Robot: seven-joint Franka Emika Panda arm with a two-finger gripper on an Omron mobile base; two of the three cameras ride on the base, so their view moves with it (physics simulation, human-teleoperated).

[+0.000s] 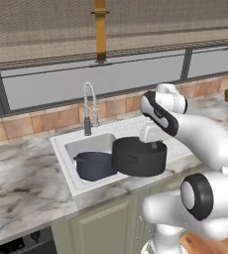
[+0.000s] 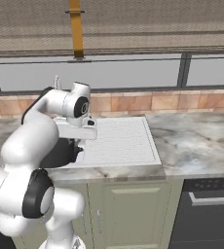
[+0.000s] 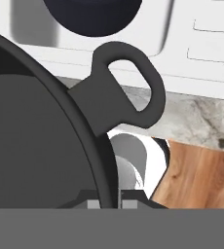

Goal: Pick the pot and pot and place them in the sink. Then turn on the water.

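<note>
We see the black pot held clear of the basin, over the front right part of the sink, its base overlapping the front rim in the left base view. It sits roughly level with its open mouth up. The gripper comes down onto the pot's far rim from above, and in the hand view the two fingertips stand clenched on the thin rim wall — one tip on each side of it. The jaws are almost fully together, with only the rim between them.

In the hand view we also note the pot's loop handle projecting outward from the rim just beyond the grip point, and below it the edge of the marble counter and a patch of wooden floor.

The blue pot rests inside the basin, on the left, upright. In the left base view it sits just beside the black pot and is partly overlapped by it; we cannot tell whether the two touch.

The faucet stands at the back of the sink, behind the basin. The ribbed drainboard lies to the right of the basin and is shown bare in the right base view, where the arm covers most of the black pot.
</note>
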